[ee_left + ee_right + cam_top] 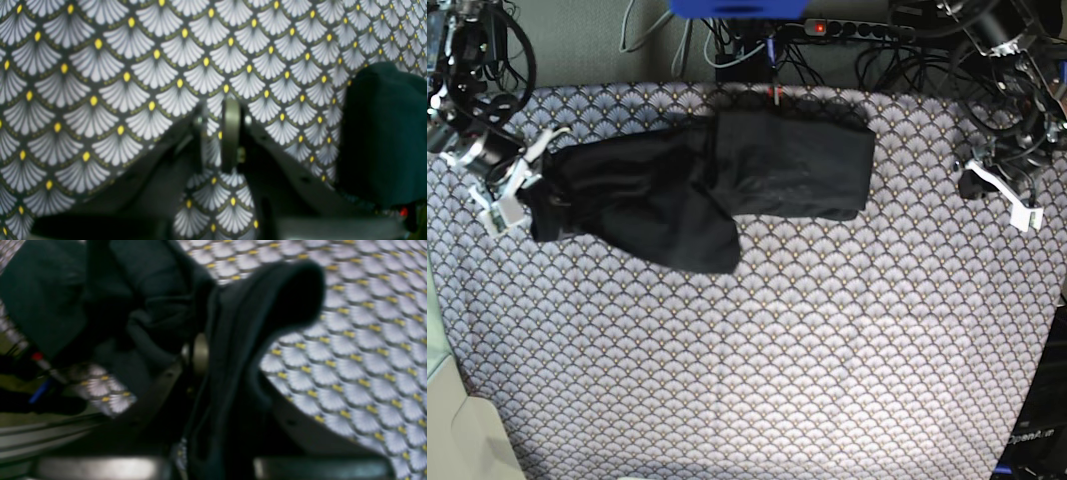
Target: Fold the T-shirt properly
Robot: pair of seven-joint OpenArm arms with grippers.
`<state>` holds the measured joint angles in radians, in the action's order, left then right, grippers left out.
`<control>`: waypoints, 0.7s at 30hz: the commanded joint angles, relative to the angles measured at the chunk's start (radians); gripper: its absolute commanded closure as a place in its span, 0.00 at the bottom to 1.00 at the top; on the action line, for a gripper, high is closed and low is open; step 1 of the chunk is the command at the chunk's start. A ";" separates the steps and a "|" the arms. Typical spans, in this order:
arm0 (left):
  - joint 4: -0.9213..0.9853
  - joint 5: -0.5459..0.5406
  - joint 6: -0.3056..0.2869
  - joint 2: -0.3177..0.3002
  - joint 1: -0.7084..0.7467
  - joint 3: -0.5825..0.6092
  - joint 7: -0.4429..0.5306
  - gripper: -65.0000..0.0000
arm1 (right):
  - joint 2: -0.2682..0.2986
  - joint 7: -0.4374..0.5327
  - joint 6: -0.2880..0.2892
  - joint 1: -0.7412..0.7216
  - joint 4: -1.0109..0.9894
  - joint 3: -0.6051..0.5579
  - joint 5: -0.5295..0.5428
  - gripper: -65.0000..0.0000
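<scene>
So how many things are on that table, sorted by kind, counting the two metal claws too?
Garments: 1, a plain black soft cloth T-shirt.
Table covers: 1, a grey scallop-print tablecloth with yellow dots.
Robot grippers: 2, the right gripper pinching the shirt's edge, the left gripper holding nothing.
Total: 4.

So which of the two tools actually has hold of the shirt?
The right tool, the one on the left of the overhead view, is shut on the T-shirt. The left tool holds nothing, with only the tablecloth beneath it.
</scene>
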<state>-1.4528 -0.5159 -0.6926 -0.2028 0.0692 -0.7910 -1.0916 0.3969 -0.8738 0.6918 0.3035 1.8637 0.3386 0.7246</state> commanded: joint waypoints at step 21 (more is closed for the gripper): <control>-0.016 -0.022 -0.006 -0.019 0.013 -0.005 0.020 0.89 | 0.018 0.020 0.006 0.016 -0.171 0.041 0.017 0.87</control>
<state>-1.4528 -0.5217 -0.6926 -0.2028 0.0891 -0.7910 -1.0840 0.3985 -0.8707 0.6918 0.3271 1.6810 0.3679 0.7296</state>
